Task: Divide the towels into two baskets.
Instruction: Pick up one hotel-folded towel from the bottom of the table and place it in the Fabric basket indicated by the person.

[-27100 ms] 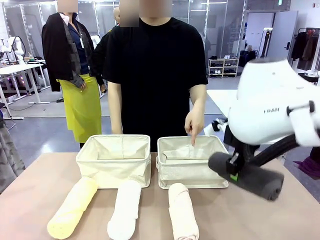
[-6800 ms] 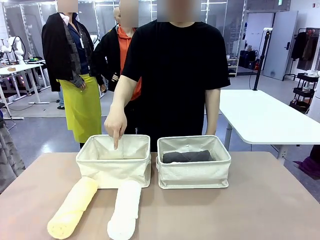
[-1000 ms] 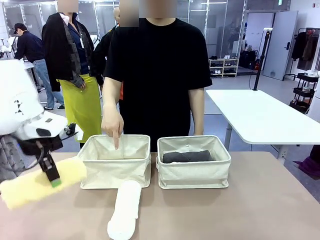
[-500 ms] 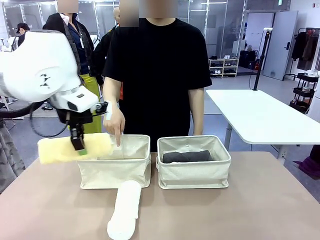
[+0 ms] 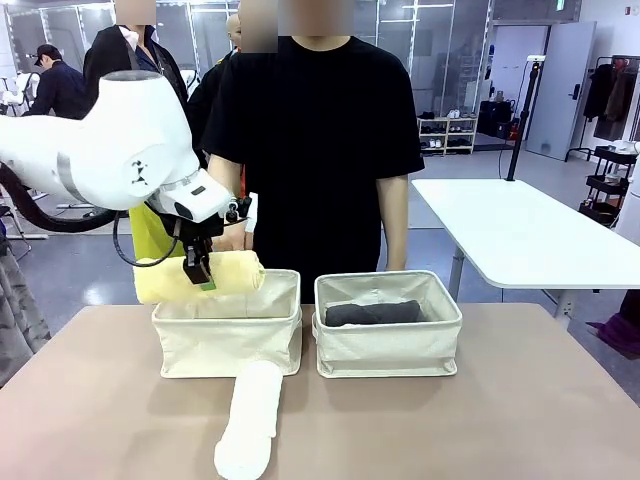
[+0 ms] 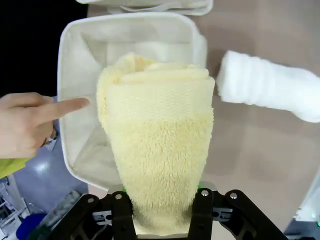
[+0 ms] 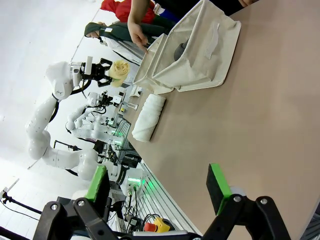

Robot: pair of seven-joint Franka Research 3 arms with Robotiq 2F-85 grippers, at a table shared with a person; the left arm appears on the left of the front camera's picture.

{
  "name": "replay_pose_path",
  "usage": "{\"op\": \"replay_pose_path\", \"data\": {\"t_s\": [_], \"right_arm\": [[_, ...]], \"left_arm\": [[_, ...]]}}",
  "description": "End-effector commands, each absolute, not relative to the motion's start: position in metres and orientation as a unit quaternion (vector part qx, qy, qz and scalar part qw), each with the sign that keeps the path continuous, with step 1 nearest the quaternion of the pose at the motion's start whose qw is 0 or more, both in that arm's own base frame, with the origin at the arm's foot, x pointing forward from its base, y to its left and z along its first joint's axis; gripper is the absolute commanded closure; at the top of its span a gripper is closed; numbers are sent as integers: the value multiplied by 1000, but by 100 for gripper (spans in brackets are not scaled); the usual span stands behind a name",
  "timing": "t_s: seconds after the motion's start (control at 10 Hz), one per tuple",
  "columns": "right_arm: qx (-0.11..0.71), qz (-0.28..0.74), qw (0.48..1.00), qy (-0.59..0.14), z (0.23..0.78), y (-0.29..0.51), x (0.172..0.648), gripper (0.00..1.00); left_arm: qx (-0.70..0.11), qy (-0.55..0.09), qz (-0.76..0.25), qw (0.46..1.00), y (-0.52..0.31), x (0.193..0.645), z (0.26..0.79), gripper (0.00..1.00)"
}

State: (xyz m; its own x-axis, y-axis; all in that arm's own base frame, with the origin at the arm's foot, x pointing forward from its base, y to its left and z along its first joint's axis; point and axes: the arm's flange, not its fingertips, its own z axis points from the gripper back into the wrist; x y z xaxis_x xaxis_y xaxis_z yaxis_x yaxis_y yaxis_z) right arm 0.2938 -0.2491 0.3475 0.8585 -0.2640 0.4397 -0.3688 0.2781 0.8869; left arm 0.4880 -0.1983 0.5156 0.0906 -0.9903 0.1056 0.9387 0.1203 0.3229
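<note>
My left gripper [image 5: 198, 270] is shut on the yellow rolled towel [image 5: 205, 281], which hangs level just over the open top of the left basket [image 5: 228, 335]. In the left wrist view the yellow towel [image 6: 157, 145] runs out from between the fingers above that basket [image 6: 64, 95], and the person's hand [image 6: 30, 122] points a finger into it. A dark grey towel [image 5: 372, 313] lies in the right basket [image 5: 388, 340]. The white towel [image 5: 250, 420] lies on the table in front of the left basket. My right gripper [image 7: 157, 182] stands open over bare table, far from the baskets [image 7: 195, 50].
The person stands at the far side behind the baskets, a hand [image 5: 235, 240] just behind my left wrist. Other people stand farther back. A white table [image 5: 520, 235] is off to the back right. Tan tabletop [image 5: 480, 420] lies bare at the front right.
My left arm has carried the yellow towel up and to the right, from low at the table's left edge to above the left basket. The person's pointing hand stays at that basket.
</note>
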Motion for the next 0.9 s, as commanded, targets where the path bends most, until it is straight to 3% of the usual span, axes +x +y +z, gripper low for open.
{"op": "replay_pose_path", "data": {"t_s": [0.0, 0.8], "right_arm": [[602, 24, 755, -257, 352, -247, 292, 2], [602, 24, 755, -257, 352, -247, 292, 2]], "left_arm": [[91, -156, -661, 728, -190, 521, 508, 58], [44, -121, -694, 709, -228, 613, 467, 58]]}}
